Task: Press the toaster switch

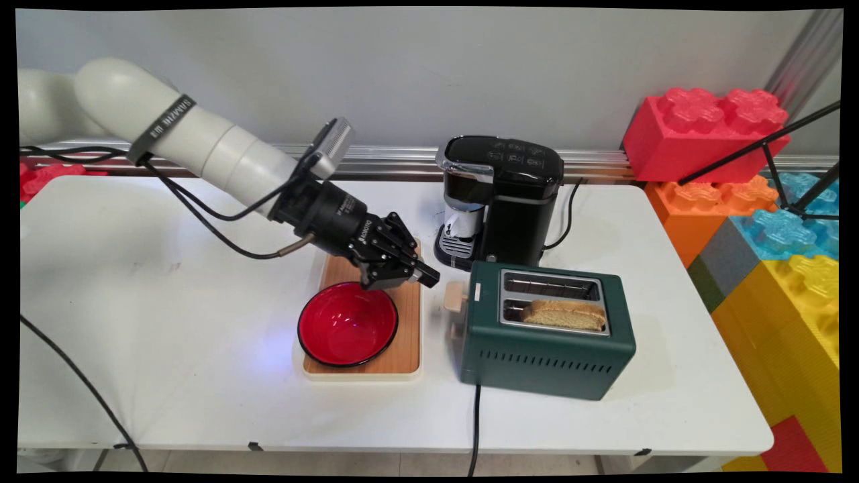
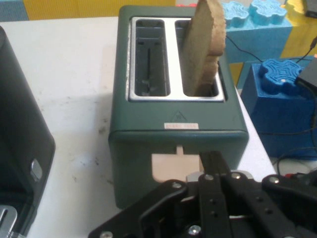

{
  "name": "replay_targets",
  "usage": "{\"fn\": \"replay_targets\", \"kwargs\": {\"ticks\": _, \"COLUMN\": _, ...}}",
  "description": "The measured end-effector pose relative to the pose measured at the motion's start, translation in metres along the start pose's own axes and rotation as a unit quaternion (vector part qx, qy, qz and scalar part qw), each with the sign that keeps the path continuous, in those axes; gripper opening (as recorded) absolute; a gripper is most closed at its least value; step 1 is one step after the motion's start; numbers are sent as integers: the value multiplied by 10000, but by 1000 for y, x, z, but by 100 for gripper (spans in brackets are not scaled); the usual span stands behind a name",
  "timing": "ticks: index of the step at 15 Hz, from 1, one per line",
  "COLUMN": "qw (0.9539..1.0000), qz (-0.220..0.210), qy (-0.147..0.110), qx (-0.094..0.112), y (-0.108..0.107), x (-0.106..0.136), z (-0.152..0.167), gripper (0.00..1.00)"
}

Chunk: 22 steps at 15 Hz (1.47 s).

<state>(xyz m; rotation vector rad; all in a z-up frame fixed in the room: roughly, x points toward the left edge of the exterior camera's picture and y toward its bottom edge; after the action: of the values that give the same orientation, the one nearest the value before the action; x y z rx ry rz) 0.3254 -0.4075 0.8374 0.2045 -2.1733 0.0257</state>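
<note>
The black two-finger gripper (image 1: 424, 274) is being held low over the table, pointed toward three o'clock at the beige lever (image 1: 455, 297) on the end of the dark green two-slot toaster (image 1: 547, 332). The fingers are seen drawn together with nothing held between them; in the hand view one black fingertip (image 2: 212, 161) is being shown just beside the lever (image 2: 176, 166), though actual contact cannot be told.

A slice of toasted bread (image 1: 565, 314) is being carried upright in the toaster's nearer slot, rising above the metal top plate; the farther slot is standing empty. In the hand view the slice (image 2: 205, 47) is seen at one o'clock from the lever, in the right-hand slot of the toaster (image 2: 176, 116).

A red bowl with a black rim (image 1: 347, 324) is resting at seven o'clock from the gripper, on a wooden board with a cream edge (image 1: 402, 345). A black single-serve coffee machine (image 1: 500, 201) is standing at twelve o'clock from the toaster, near it. All of these are being borne by the white table (image 1: 168, 322). Large red, orange, blue and yellow plastic building blocks (image 1: 765, 221) are stacked at the table's three o'clock end.
</note>
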Motion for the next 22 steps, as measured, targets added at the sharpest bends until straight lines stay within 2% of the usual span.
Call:
{"fn": "replay_targets", "kwargs": {"ticks": 11, "qw": 9998, "qz": 126, "qy": -7, "qx": 135, "y": -4, "x": -4, "z": 21, "gripper": 0}}
{"fn": "replay_targets", "kwargs": {"ticks": 22, "qw": 9998, "qz": 79, "qy": -116, "qx": 155, "y": -3, "x": -16, "z": 36, "gripper": 0}}
